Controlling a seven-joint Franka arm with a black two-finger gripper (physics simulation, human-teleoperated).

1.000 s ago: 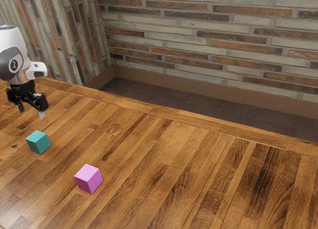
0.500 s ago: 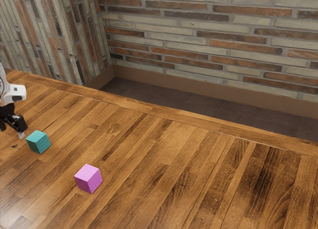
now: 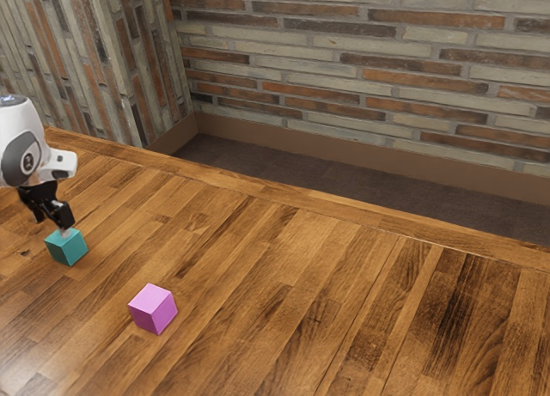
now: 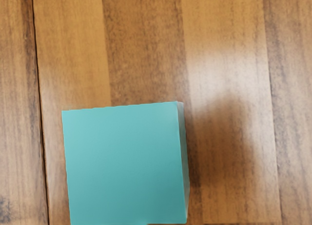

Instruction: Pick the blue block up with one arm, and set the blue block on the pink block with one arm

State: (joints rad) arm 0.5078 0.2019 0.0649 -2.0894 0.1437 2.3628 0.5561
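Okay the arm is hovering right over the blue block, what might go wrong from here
The end effector seems to sit over one edge of the blue block, not its middle, so descending may knock it aside. The pink block is about the same size, leaving little margin; an off-centre placement might tip the blue block onto the table.

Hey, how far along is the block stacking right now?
Done: nothing yet; the teal block sits on the wooden table, apart from the pink block. In hand: the gripper is poised directly over the teal block. Left: grasp, lift, carry it over and set it on the pink block.
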